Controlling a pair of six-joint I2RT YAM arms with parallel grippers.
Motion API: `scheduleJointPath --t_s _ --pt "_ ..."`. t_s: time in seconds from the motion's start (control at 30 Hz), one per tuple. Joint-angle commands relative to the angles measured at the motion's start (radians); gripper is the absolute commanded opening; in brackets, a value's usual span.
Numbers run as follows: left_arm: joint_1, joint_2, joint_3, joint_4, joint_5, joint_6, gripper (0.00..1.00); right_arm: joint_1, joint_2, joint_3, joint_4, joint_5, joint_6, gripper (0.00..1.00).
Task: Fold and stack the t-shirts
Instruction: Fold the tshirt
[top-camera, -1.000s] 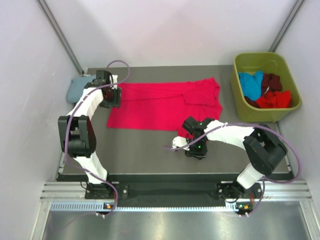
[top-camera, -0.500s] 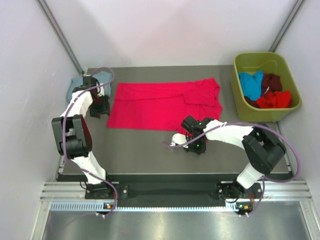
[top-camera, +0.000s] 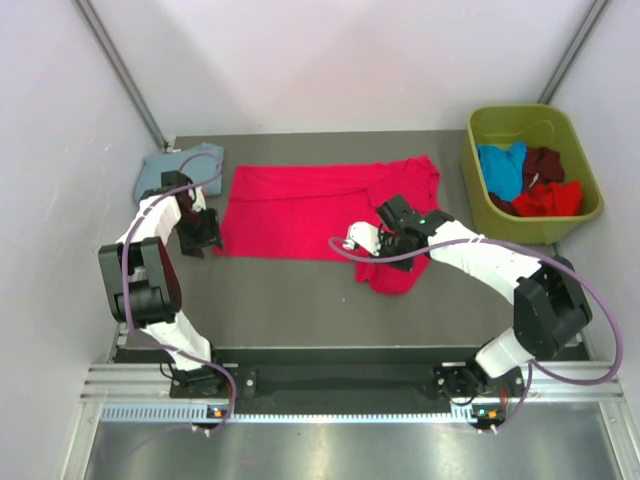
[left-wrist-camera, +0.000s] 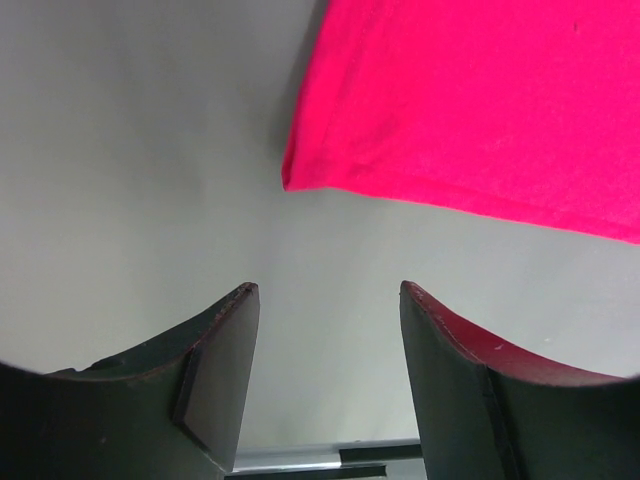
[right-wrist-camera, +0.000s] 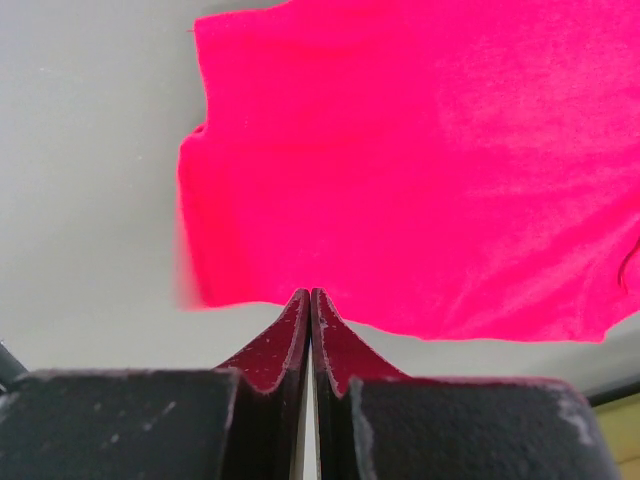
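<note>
The red shirt (top-camera: 300, 210) lies spread across the middle of the dark matte table (top-camera: 280, 300). It is soft, plain cotton, mostly flat, with shallow folds across its upper half. Its near right part is bunched into a loose lump below the right gripper (top-camera: 383, 250).

A blue-grey shirt (top-camera: 160, 172) sits as a small folded pad at the table's far left corner. The bin (top-camera: 545, 232), smooth olive plastic with rounded corners, stands off the right edge. It holds a crumpled blue shirt (top-camera: 502, 168), a maroon shirt (top-camera: 543, 162) and a second red one (top-camera: 550, 198).

The left gripper (top-camera: 197, 238) hangs just beside the red shirt's near left corner.

Only the left wrist view shows the left gripper (left-wrist-camera: 325, 287) spread wide and empty over bare grey table (left-wrist-camera: 130, 150). Its dark, curved fingers (left-wrist-camera: 215, 370) stand apart from the cloth. The shirt's corner (left-wrist-camera: 480, 100) lies ahead of them, its hem a clean straight edge.

Only the right wrist view shows the right gripper (right-wrist-camera: 310, 293) pressed together with no gap, its tips on the shirt's hem. The cloth (right-wrist-camera: 430, 160) fans away from them, smooth and finely knit, and its left edge is blurred. The overhead view hides this pinch under the wrist.
</note>
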Motion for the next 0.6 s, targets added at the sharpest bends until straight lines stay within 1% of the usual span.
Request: scheduleJointPath --t_s 0.0,0.13,0.17,0.37,0.4,0.5,0.53,0.57 --pt "0.027 0.029 0.035 0.005 0.03 -0.031 0.64 -0.009 -0.023 0.024 -0.004 0.007 0.012 0.0" --pt "0.058 0.113 0.079 0.004 0.06 -0.036 0.61 -0.017 -0.026 0.03 -0.004 0.015 0.014 0.0" --pt "0.059 0.129 0.1 0.004 0.066 -0.036 0.59 -0.024 -0.027 0.032 -0.003 0.016 0.014 0.0" --pt "0.059 0.215 0.153 0.004 0.09 -0.034 0.52 -0.044 -0.038 0.03 -0.016 0.01 0.011 0.01" --pt "0.061 0.225 0.157 0.007 0.095 -0.034 0.48 -0.043 -0.041 0.009 -0.018 0.007 0.011 0.15" --pt "0.059 0.264 0.171 0.01 0.113 -0.037 0.47 -0.043 -0.055 -0.051 -0.015 -0.011 0.011 0.35" --pt "0.059 0.275 0.171 0.013 0.119 -0.034 0.41 -0.043 -0.06 -0.066 -0.015 -0.014 0.009 0.37" --pt "0.059 0.281 0.173 0.014 0.119 -0.036 0.4 -0.043 -0.069 -0.077 -0.013 -0.016 0.006 0.38"
